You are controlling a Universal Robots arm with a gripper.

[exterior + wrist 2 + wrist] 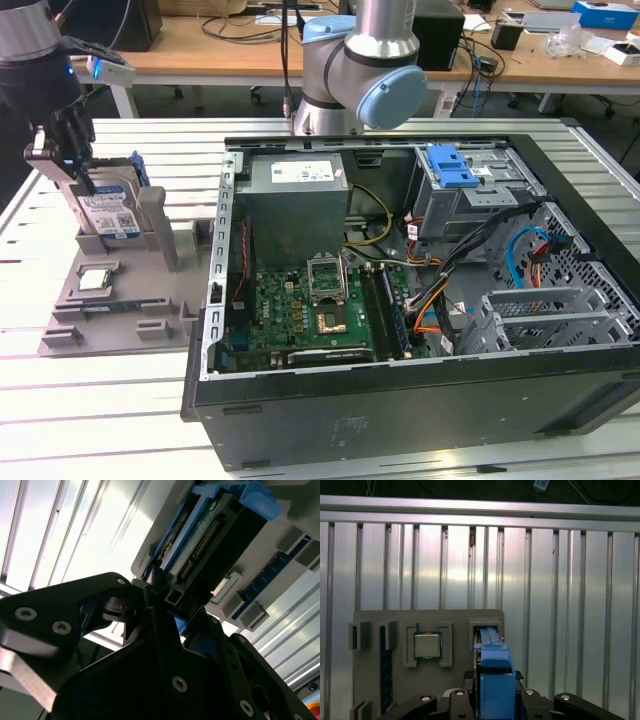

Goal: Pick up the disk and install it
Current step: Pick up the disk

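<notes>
**Robot claw clamped on a hard drive standing in a parts tray**

A ribbed aluminium table (100, 400) fills the scene, with cluttered desks (230, 45) behind it.

The arm's upper part is cut off at the frame edge in the exterior view. The lower edge of the disk (112, 212) is hidden in a slot of the grey tray (120, 320), behind grey posts. In the first wrist view the disk's blue carrier (492, 670) covers the spot where the fingers meet it, so the contact is clearer in the second wrist view.

The tray lies at the exterior view's left. A small square processor chip (95, 280) rests in a pocket just beside the disk, and a dark memory strip (382, 665) lies in another pocket. An open computer case (400, 400) lies right beside the tray, toward the exterior view's right, with its green motherboard (300, 310) exposed and a blue latch (455, 165) at its far side.

The gripper (72, 165) stands over the tray, closed on the disk's upper edge. The black fingers (115, 587) press on the disk (210, 545) – it stands upright, seated in its slot.
</notes>
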